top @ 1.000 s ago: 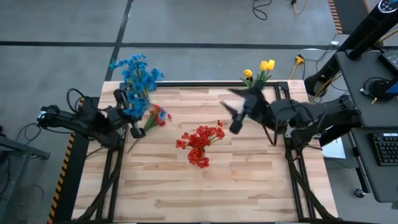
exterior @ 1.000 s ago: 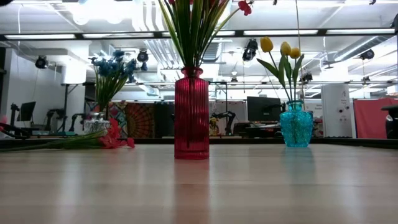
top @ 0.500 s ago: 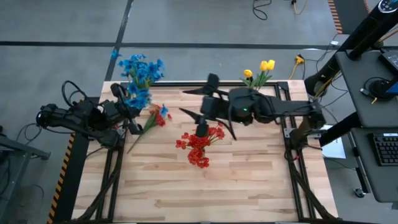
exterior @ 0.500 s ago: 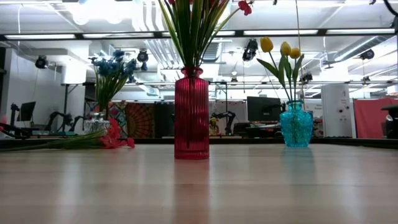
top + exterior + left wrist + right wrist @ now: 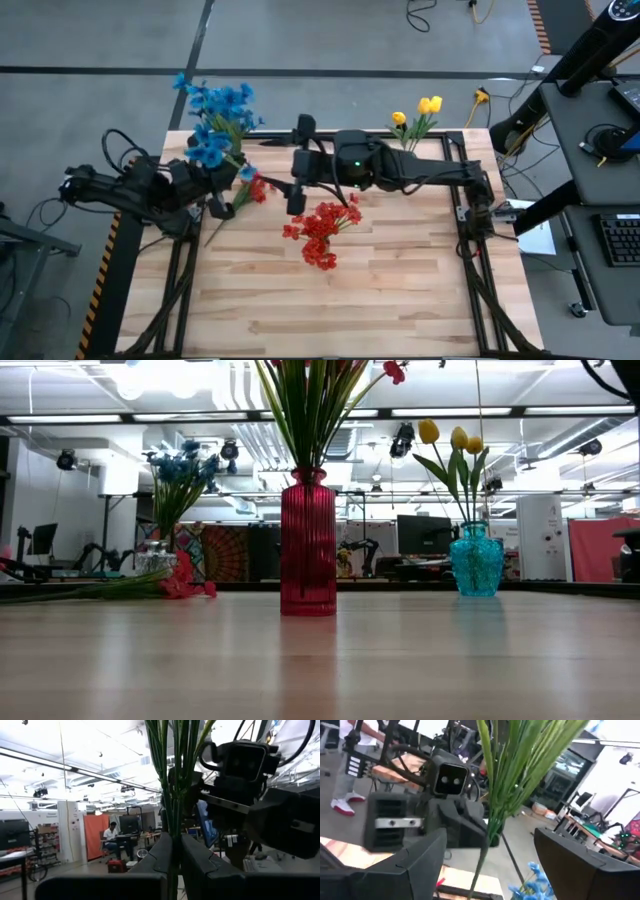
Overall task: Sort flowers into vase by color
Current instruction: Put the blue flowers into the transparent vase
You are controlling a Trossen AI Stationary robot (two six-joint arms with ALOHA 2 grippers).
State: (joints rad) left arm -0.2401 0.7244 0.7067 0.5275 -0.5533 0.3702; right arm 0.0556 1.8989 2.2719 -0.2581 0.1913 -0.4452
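Flowers here are artificial sprigs on long thin green stems, and a bunch of them is pinched between the left gripper's closed dark fingers; the left wrist view shows several stems rising straight from that grip, their tops cut off by the frame. From above, the left gripper sits at the table's left rear, with a spray of blue blossoms fanning over the far edge; whether those blue heads belong to the held stems or to a vase beneath them is hard to tell. A red sprig lies flat on the pale wooden slats just beside that gripper, and low down it shows as a red tuft with its stem stretched leftward. The right gripper hangs above the table between the red sprig and the red bouquet, its fingers spread wide with green stems in the gap and nothing gripped. The ribbed red glass vase holds red blooms, mostly cropped at the top. The rounded teal glass vase holds yellow tulip-like buds. A small clear vase holds blue clusters, its body partly hidden.
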